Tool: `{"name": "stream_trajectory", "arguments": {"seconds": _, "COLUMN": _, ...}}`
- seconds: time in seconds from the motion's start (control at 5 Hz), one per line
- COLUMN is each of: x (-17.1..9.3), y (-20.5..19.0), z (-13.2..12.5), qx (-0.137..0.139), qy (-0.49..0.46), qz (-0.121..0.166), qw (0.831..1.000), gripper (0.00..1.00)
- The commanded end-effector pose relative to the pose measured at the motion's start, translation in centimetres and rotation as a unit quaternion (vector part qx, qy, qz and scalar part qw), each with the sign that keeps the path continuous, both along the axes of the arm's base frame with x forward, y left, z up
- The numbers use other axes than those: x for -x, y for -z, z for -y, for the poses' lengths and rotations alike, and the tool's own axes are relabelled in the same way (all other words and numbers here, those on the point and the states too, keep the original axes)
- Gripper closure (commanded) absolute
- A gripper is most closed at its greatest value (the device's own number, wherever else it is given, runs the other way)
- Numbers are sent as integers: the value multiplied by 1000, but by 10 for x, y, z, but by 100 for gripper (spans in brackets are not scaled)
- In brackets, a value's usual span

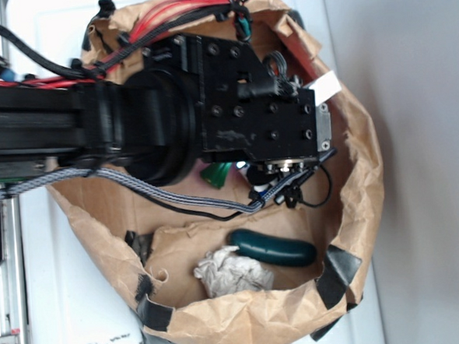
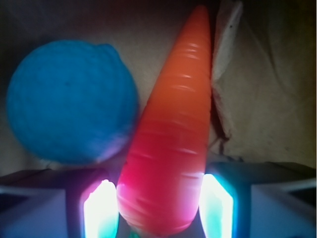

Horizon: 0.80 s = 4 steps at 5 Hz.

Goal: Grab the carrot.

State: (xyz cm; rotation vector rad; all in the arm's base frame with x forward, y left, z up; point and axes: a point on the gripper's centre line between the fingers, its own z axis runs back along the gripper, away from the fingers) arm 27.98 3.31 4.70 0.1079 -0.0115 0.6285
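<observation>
Right now the carrot [image 2: 171, 134] lies between the two fingers [image 2: 101, 210], its thick end down at the gripper [image 2: 158, 213] and its tip pointing away toward the paper wall. In the wrist view both glowing pads sit right against the carrot's flanks, so the fingers look to be pinching it, though I cannot tell how firmly. A ball [image 2: 69, 101] sits just beside the carrot on the left, touching or nearly touching its side.

From the exterior view the arm [image 1: 133, 123] reaches down into a crumpled paper bag [image 1: 357, 211], and the gripper's body hides the carrot almost entirely; only a bit of green [image 1: 218, 174], likely its stem end, peeks out beneath. A cucumber [image 1: 272, 249] and a wad of paper [image 1: 232, 272] lie lower in the bag, well apart from the grip.

The risks, as I judge them:
- The carrot is smooth, glossy and tapered. Pads on a sloping cone tend to squeeze it out toward the narrow end, so a light grip could let it slide free on lifting.
- The hold is at the thick end, leaving the long tip hanging out; it may swing or pivot.
- The ball so near could be nudged and rolled.
- The bag's wall stands near the tip, and a snag there could pull the carrot loose.
</observation>
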Motion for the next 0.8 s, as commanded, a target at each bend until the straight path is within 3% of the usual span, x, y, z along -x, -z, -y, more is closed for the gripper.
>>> {"name": "stream_trajectory", "arguments": {"seconds": 0.0, "x": 10, "y": -84, "z": -4, "qx": 33, "qy": -11, "qz": 27, "qw": 999, "gripper": 100}}
{"name": "stream_trajectory", "arguments": {"seconds": 0.6, "x": 26, "y": -149, "z": 15, "qx": 32, "qy": 11, "qz": 56, "qw": 998, "gripper": 100}}
